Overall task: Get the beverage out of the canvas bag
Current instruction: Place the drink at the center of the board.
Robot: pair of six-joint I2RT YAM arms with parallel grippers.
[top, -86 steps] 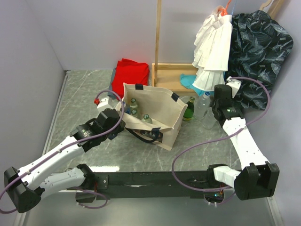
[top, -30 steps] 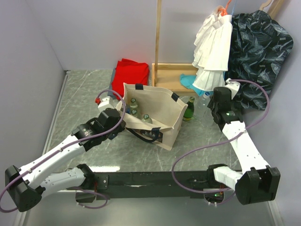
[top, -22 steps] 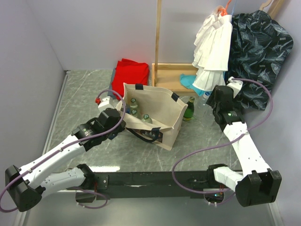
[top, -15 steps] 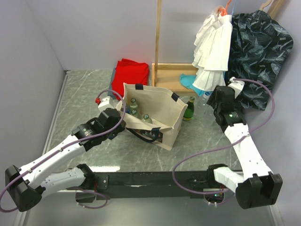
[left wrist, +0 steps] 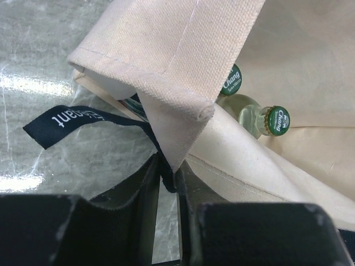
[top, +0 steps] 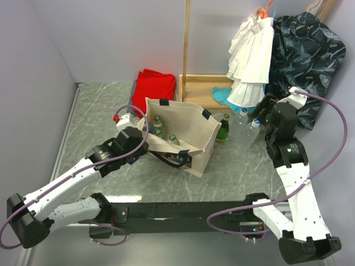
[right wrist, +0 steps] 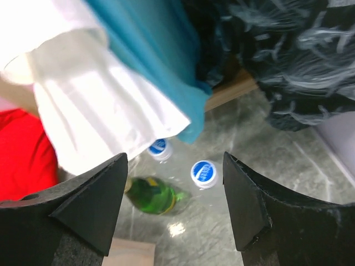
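Note:
The beige canvas bag (top: 183,133) stands open mid-table, navy handles (top: 169,160) drooping. Several green-capped beverage bottles (top: 157,132) stand inside; two caps (left wrist: 275,121) show in the left wrist view. My left gripper (top: 143,137) (left wrist: 168,166) is shut on the navy strap and folded rim (left wrist: 177,105) at the bag's left corner. My right gripper (top: 264,114) (right wrist: 173,156) hangs open and empty above two clear blue-capped bottles (right wrist: 204,172) (top: 252,131) and a green bottle (right wrist: 155,195) (top: 224,127) standing right of the bag.
A wooden stand (top: 201,87) with a tall post rises behind the bag. Folded red cloth (top: 154,86) lies back left. White garment (top: 250,55), teal cloth (top: 224,94) and dark patterned garment (top: 304,52) hang at back right, close to my right arm.
My right gripper has opened, letting go of a clear bottle, and drawn back to the right and upward. The left gripper keeps its hold on the bag.

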